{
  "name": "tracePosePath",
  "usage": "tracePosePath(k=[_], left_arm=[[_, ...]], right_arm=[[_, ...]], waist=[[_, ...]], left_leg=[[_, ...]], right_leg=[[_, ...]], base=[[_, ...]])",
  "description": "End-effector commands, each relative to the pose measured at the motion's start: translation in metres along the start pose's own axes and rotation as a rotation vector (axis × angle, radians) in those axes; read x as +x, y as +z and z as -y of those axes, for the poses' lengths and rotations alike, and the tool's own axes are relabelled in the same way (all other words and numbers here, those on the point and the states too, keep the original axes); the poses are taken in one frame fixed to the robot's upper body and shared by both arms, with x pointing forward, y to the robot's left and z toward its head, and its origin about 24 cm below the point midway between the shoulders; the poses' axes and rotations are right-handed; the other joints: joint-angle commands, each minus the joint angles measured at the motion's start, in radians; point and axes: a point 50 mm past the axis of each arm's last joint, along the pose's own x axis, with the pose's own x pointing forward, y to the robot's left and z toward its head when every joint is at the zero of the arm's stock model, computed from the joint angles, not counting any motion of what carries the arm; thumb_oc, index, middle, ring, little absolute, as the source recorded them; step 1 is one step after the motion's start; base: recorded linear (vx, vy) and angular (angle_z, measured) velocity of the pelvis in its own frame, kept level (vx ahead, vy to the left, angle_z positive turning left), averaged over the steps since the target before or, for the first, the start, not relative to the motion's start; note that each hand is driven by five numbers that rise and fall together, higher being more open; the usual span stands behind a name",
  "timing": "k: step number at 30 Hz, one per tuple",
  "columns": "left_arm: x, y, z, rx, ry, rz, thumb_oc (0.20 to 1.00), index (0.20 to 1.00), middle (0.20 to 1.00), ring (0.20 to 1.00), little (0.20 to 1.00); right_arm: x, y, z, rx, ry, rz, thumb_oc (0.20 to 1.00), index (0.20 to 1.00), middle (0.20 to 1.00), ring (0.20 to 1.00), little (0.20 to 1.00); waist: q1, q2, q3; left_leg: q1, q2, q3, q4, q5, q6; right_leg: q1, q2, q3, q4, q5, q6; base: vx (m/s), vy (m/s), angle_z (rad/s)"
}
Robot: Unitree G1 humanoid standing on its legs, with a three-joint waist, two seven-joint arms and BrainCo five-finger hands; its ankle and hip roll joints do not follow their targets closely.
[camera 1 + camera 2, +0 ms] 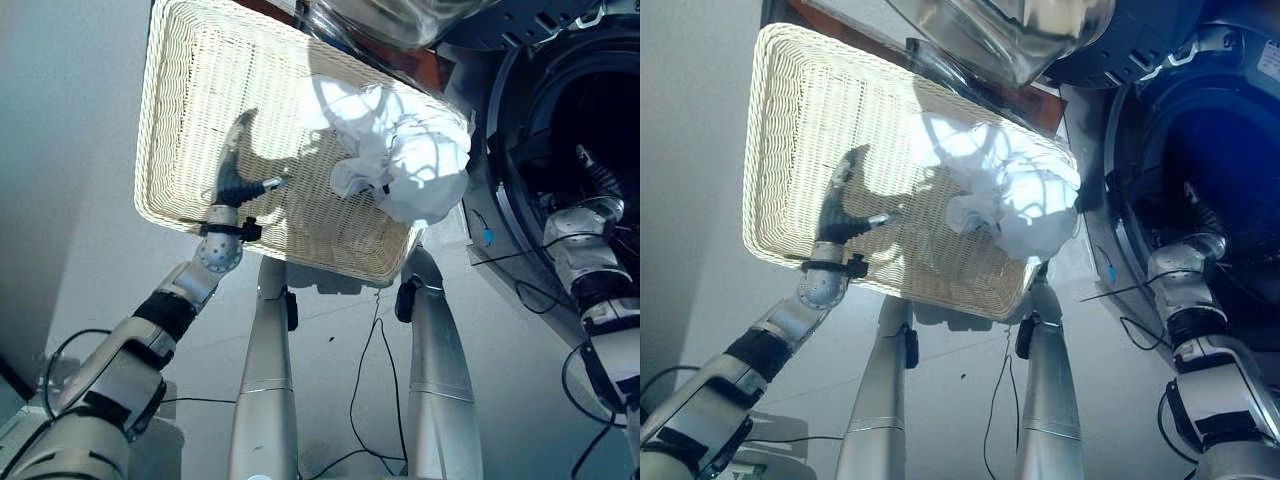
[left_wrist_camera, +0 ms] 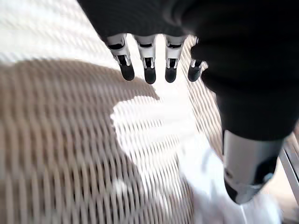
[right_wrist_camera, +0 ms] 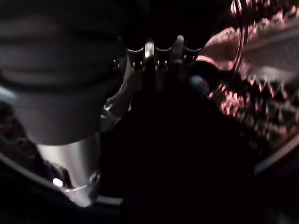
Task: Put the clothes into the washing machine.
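A bundle of white clothes lies at the right end of a pale wicker basket, close to the washing machine. My left hand hovers over the basket's bare middle, open, fingers straight above the weave and thumb pointing toward the white cloth, a short way from it. My right hand reaches into the dark drum of the washing machine. In the right wrist view its fingers look straight, with nothing seen between them in the dark.
The washer's round door hangs open beyond the basket's far right corner. The drum's rim stands just right of the basket. A brown board shows behind the basket. Grey floor lies to the left.
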Motion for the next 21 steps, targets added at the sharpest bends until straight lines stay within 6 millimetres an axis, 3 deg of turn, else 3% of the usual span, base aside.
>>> tracePosePath(k=[1, 2, 10, 15, 17, 21], left_arm=[[0.016, 0.023, 0.000, -0.113, 0.095, 0.103, 1.000, 1.000, 1.000, 1.000, 1.000], [0.015, 0.020, -0.004, -0.112, 0.141, 0.086, 1.000, 1.000, 1.000, 1.000, 1.000], [0.012, 0.005, -0.020, -0.119, 0.279, 0.002, 1.000, 1.000, 1.000, 1.000, 1.000], [0.011, 0.003, -0.022, -0.106, 0.291, -0.007, 1.000, 1.000, 1.000, 1.000, 1.000], [0.008, -0.001, -0.023, -0.090, 0.312, -0.030, 1.000, 1.000, 1.000, 1.000, 1.000], [0.007, -0.002, -0.021, -0.090, 0.313, -0.041, 1.000, 1.000, 1.000, 1.000, 1.000]], right_arm=[[0.004, 0.014, 0.006, -0.014, -0.045, 0.119, 1.000, 1.000, 1.000, 1.000, 1.000], [-0.009, 0.018, -0.001, -0.038, -0.010, 0.175, 1.000, 1.000, 1.000, 1.000, 1.000], [-0.041, 0.037, -0.016, -0.075, 0.129, 0.416, 1.000, 1.000, 1.000, 1.000, 1.000], [-0.048, 0.042, -0.019, -0.072, 0.163, 0.469, 1.000, 1.000, 1.000, 1.000, 1.000], [-0.067, 0.055, -0.025, -0.058, 0.245, 0.607, 1.000, 1.000, 1.000, 1.000, 1.000], [-0.080, 0.066, -0.027, -0.024, 0.279, 0.695, 1.000, 1.000, 1.000, 1.000, 1.000]], waist=[[-0.012, 0.007, -0.019], [-0.016, 0.006, -0.019], [-0.030, 0.007, -0.019], [-0.034, 0.005, -0.019], [-0.041, 0.003, -0.019], [-0.043, 0.003, -0.019]], left_leg=[[-0.036, -0.079, 0.057, 0.098, -0.082, 0.082], [-0.034, -0.077, 0.061, 0.093, -0.079, 0.080], [-0.040, -0.066, 0.073, 0.094, -0.068, 0.074], [-0.040, -0.063, 0.074, 0.095, -0.066, 0.072], [-0.045, -0.062, 0.076, 0.097, -0.061, 0.074], [-0.046, -0.061, 0.077, 0.099, -0.059, 0.074]], right_leg=[[0.041, 0.078, -0.059, -0.127, 0.119, 0.029], [0.039, 0.080, -0.057, -0.123, 0.116, 0.027], [0.031, 0.083, -0.042, -0.111, 0.102, 0.023], [0.033, 0.083, -0.040, -0.111, 0.101, 0.022], [0.027, 0.086, -0.035, -0.105, 0.098, 0.021], [0.028, 0.086, -0.033, -0.103, 0.095, 0.020]], base=[[-0.01, 0.037, 0.01], [0.00, 0.048, 0.00], [0.00, 0.047, -0.01], [0.00, 0.006, -0.01], [0.01, 0.034, -0.07], [0.00, 0.000, 0.00]])
